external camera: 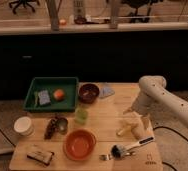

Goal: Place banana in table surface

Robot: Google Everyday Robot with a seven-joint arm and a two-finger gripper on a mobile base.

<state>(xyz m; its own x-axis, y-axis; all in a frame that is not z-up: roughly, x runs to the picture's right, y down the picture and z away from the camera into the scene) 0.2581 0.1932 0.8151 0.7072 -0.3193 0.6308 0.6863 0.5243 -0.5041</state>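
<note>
Claw (137, 121) open, above banana (127, 129) | arm bent down from right | table surface (102, 117)

One claw (137, 121), one banana (128, 128), two bowls (80, 144), one green tray (51, 105), one orange fruit (59, 94), one white cup (23, 125)

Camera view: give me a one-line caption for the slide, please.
Open gripper over the banana lying on the table, right of the orange bowl and above a brush.
</note>
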